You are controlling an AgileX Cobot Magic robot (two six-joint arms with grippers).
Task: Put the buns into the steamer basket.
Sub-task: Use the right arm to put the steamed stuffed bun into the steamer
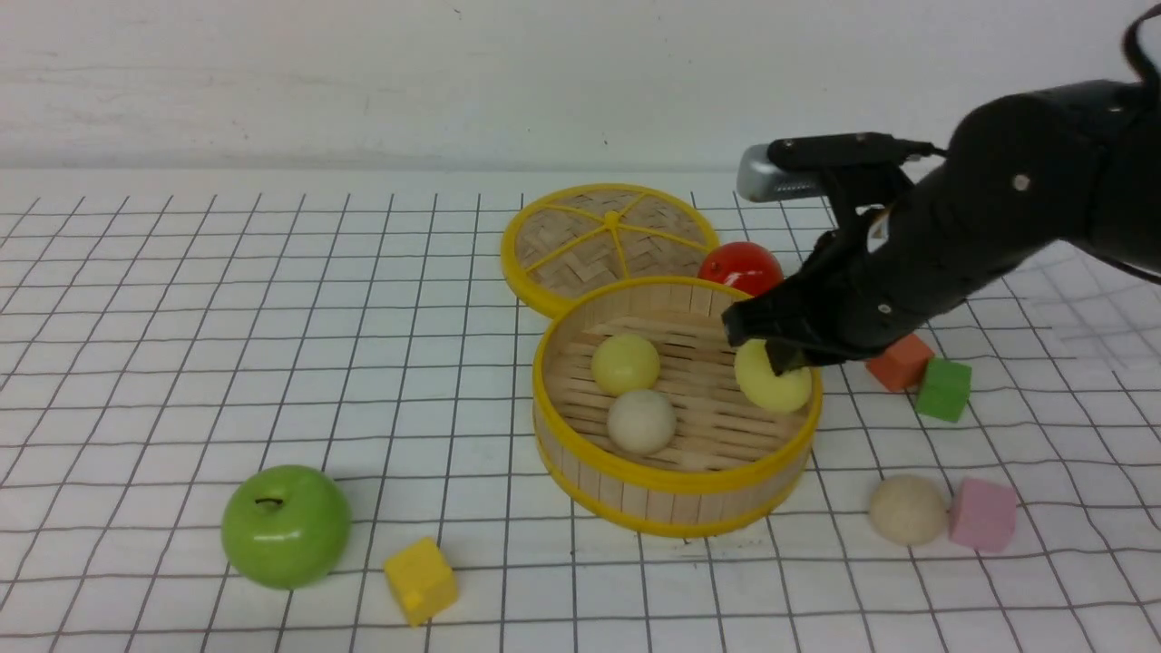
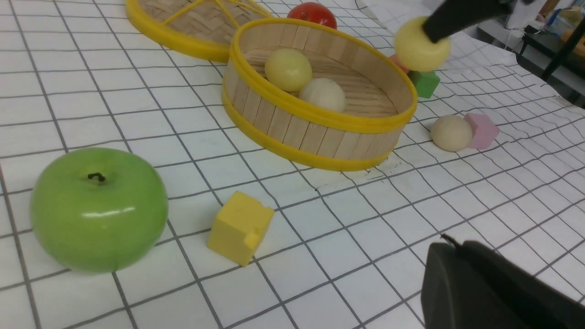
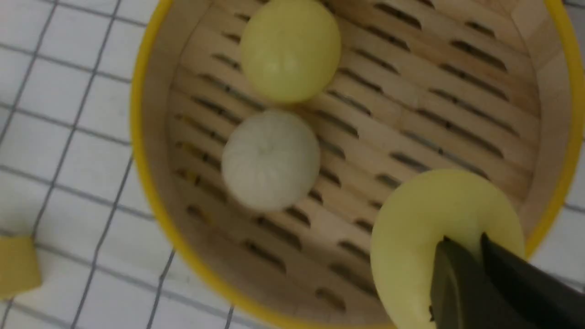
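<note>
On the gridded table (image 1: 272,363), left to right:
- Steamer basket (image 1: 676,494), centre: holds a pale yellow bun (image 1: 625,364) and a beige bun (image 1: 641,421), side by side.
- Right gripper (image 1: 782,361): pinched closed on a second yellow bun (image 1: 769,388), held over the basket's right rim.
- Last beige bun (image 1: 908,510): on the table, just beside a pink cube (image 1: 983,515).

4 buns (image 1: 625,364) (image 1: 641,421) (image 1: 775,390) (image 1: 908,510) (2 yellow), 4 cubes (image 1: 900,361) (image 1: 943,389) (image 1: 983,514) (image 1: 420,579), 1 apple (image 1: 286,526), 1 tomato (image 1: 739,268).
</note>
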